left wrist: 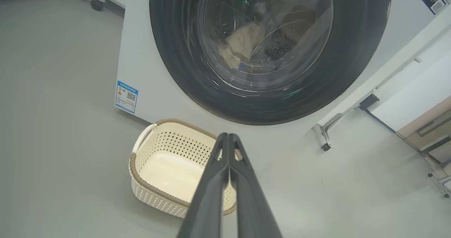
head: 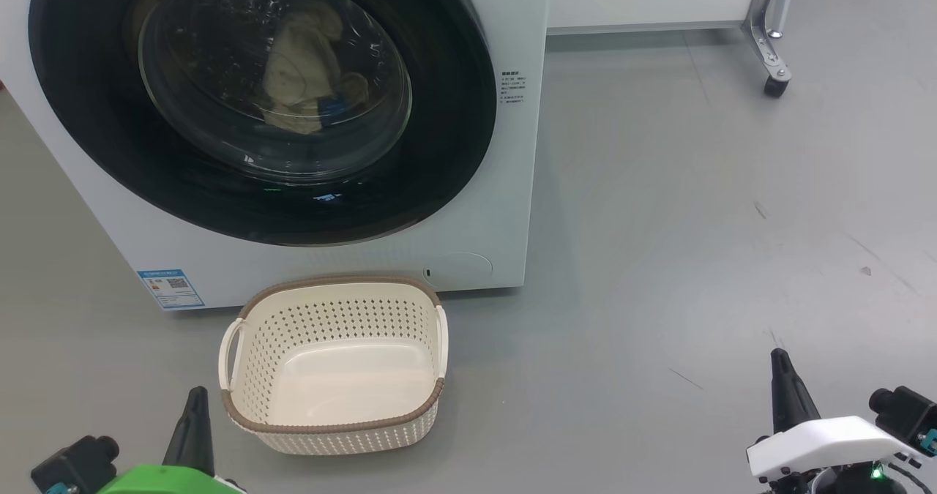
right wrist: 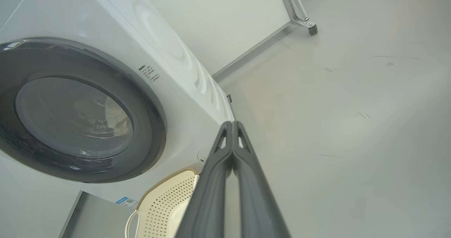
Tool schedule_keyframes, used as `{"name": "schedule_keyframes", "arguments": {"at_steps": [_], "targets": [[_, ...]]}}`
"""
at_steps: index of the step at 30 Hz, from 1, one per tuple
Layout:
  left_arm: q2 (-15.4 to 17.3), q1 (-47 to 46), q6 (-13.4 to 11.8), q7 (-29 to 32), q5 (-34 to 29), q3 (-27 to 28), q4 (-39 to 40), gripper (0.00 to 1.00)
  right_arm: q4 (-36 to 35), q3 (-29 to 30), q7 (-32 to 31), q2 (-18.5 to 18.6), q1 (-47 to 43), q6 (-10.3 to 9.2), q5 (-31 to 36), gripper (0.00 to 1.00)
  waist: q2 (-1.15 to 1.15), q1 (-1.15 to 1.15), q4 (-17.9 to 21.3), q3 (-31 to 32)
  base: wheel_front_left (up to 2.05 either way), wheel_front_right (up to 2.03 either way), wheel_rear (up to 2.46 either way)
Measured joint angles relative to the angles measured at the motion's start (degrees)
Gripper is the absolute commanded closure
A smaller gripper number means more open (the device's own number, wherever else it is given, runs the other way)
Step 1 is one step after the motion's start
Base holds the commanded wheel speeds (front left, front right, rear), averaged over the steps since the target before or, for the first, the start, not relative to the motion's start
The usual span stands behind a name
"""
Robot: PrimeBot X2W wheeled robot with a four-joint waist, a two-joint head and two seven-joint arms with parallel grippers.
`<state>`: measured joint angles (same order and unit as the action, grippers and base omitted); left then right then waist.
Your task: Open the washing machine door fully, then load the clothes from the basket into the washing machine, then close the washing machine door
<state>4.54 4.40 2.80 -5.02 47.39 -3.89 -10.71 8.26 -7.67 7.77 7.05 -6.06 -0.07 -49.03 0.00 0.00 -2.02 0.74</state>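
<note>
The white washing machine (head: 505,208) stands at the upper left of the head view with its round black-rimmed door (head: 446,150) flat against the front. Cream-yellow clothes (head: 296,77) with a blue patch lie behind the glass, also seen through the door (left wrist: 356,54) as clothes (left wrist: 243,42) in the left wrist view. The cream basket (head: 333,428) sits on the floor in front of the machine with nothing in it. My left gripper (head: 196,395) is shut, low beside the basket's left corner. My right gripper (head: 780,358) is shut, far to the right over bare floor.
A metal leg on a caster (head: 774,84) stands at the back right near a white panel. A blue label sticker (head: 170,289) sits low on the machine's front. Grey floor (head: 695,245) stretches to the right of the machine.
</note>
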Motion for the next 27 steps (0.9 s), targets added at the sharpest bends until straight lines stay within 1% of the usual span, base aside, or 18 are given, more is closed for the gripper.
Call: {"name": "schedule_keyframes", "arguments": {"at_steps": [12,21,23,27], "targets": [[-0.3,-1.4,0.6,2.0,8.7,1.6,-1.2,1.0,1.3,2.0,-2.2,-0.3,1.5,1.2,-9.1,1.0,0.0,0.0,0.4,-0.2,0.0,0.0,0.0],[-0.6,-2.4,1.5,3.9,15.3,2.5,-1.8,1.0,2.2,3.6,-3.5,-0.5,2.8,2.05,-15.9,1.0,0.0,0.0,0.7,-0.3,0.0,0.0,0.0],[-0.7,-2.6,1.5,4.1,16.4,2.9,-1.9,1.0,2.4,3.9,-3.9,-0.6,3.3,2.53,-17.4,1.0,0.0,0.0,0.8,-0.3,0.0,0.0,0.0],[-1.0,-3.3,1.6,5.0,19.4,3.6,-2.2,1.0,2.9,4.6,-4.5,-0.8,3.7,2.76,-20.4,1.0,0.0,0.0,0.9,-0.4,0.0,0.0,0.0]]}}
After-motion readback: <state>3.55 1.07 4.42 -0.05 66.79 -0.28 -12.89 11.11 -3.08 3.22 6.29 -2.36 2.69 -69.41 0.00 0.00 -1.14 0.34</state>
